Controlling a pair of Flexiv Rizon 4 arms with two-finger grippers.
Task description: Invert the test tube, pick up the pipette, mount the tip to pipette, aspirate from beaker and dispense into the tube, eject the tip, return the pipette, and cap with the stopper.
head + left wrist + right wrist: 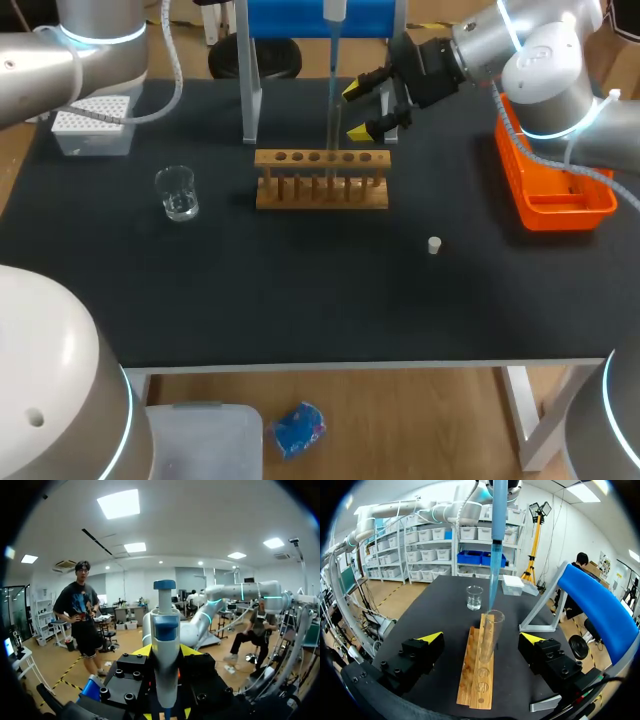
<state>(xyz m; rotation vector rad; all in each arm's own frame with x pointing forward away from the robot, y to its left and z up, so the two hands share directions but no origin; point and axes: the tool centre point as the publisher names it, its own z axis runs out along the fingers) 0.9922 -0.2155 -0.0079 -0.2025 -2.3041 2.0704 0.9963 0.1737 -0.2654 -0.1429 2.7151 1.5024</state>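
The clear test tube (491, 635) stands upright in the wooden rack (479, 680). My right gripper (482, 640) is open, one yellow-tipped finger on each side of the tube without touching it. In the head view that gripper (358, 110) hovers just behind the rack (322, 180). The pipette (165, 645) hangs in my left gripper (166, 700), which is shut on its body. Its long blue tip (495, 555) points down, ending at the tube's mouth. The glass beaker (178, 193) stands left of the rack. The small white stopper (434, 245) lies on the mat to the front right.
A white tip box (92, 122) sits at the back left corner. An orange bin (550, 185) stands at the right edge, under my right arm. The blue pipette stand (320, 25) rises behind the rack.
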